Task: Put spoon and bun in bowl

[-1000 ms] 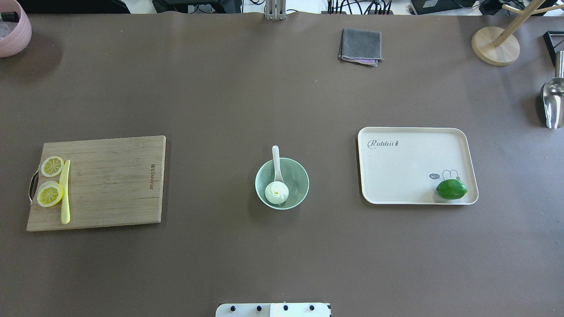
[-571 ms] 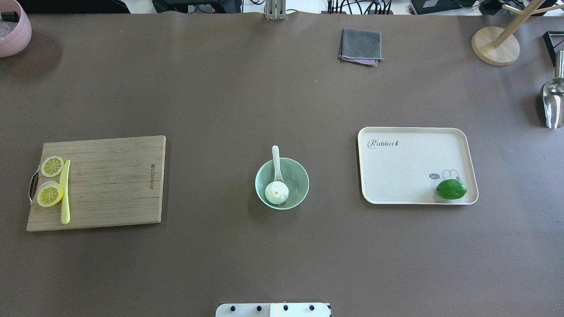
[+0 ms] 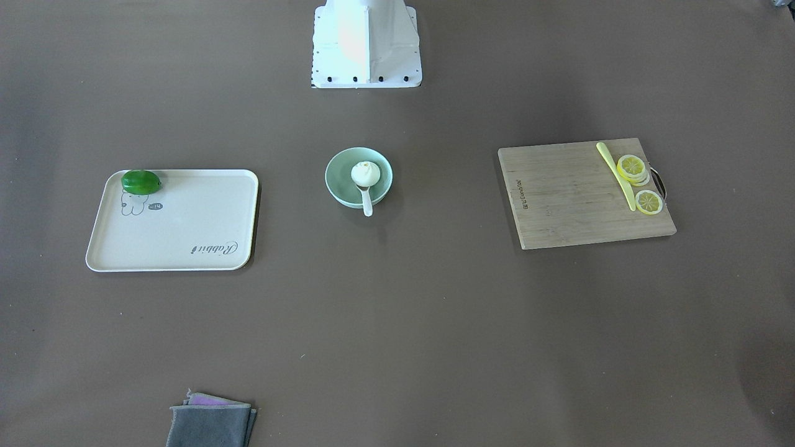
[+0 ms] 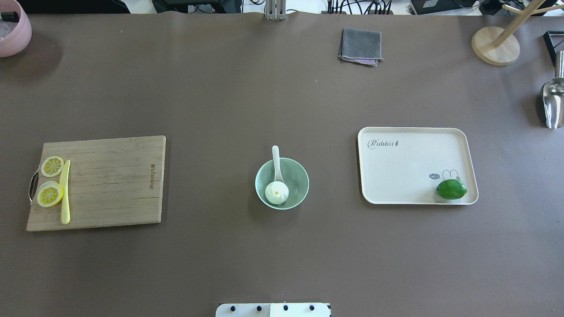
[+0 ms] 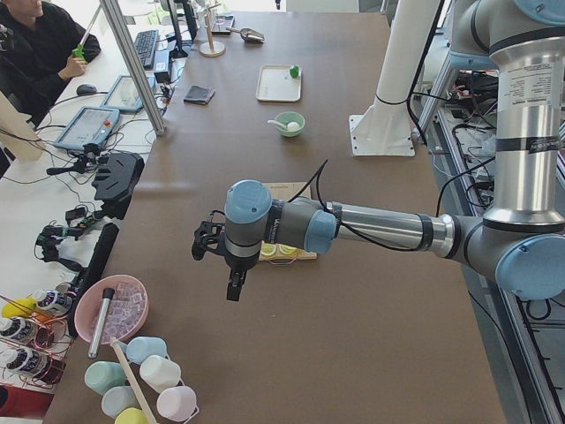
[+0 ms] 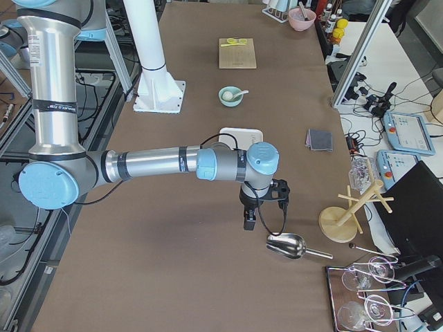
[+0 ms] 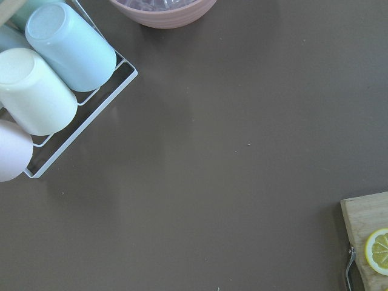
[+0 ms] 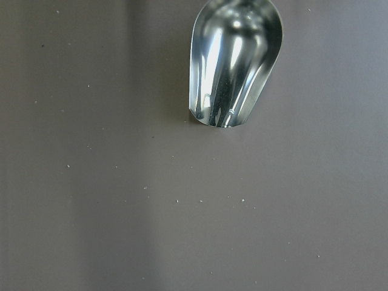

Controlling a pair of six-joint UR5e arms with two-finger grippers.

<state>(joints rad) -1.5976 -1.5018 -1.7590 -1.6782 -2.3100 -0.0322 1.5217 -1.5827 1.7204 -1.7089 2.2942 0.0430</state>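
The pale mint-green bowl (image 4: 298,177) stands at the table's middle. The white pleated bun (image 4: 276,192) lies inside it at the near side. The white soup spoon (image 4: 276,157) rests in the bowl with its scoop under the bun and its handle sticking out over the far rim. They also show in the front-facing view: the bowl (image 3: 338,180), the bun (image 3: 365,172) and the spoon (image 3: 367,203). My left gripper (image 5: 231,287) hangs far off at the left table end. My right gripper (image 6: 249,223) hangs at the right end by a metal scoop. I cannot tell whether either is open.
A wooden cutting board (image 4: 110,185) with lemon slices (image 4: 50,180) and a yellow knife (image 4: 65,193) lies left. A cream tray (image 4: 410,167) with a lime (image 4: 451,189) lies right. A grey cloth (image 4: 360,46), metal scoop (image 4: 553,101), wooden stand (image 4: 495,44), pink bowl (image 4: 13,31) and cup rack (image 7: 54,91) sit at the edges.
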